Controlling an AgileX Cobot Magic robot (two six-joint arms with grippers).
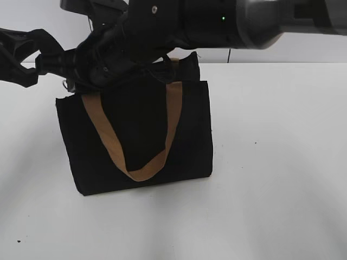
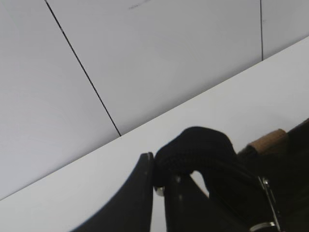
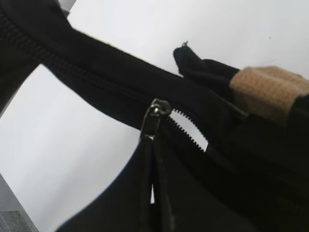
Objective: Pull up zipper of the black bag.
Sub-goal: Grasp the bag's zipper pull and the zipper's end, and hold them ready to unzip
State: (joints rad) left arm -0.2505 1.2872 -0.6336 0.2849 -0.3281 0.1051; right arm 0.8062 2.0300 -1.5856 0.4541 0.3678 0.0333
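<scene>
The black bag (image 1: 135, 146) stands upright mid-table with a tan handle (image 1: 111, 135) hanging down its front. My left gripper (image 1: 66, 82) is at the bag's top left corner. In the left wrist view it (image 2: 159, 169) is shut on a black fabric end of the bag (image 2: 195, 147). My right gripper (image 1: 105, 70) reaches across over the bag's top. In the right wrist view it (image 3: 152, 147) is shut on the pull tab of the silver zipper (image 3: 157, 112). The track is closed to the upper left of the slider, and open teeth (image 3: 189, 131) show to its right.
The white table (image 1: 271, 162) lies bare around the bag, with a pale wall behind. The right arm's thick body (image 1: 227, 21) spans the top of the exterior view. The second tan handle (image 3: 268, 89) lies by the bag's top.
</scene>
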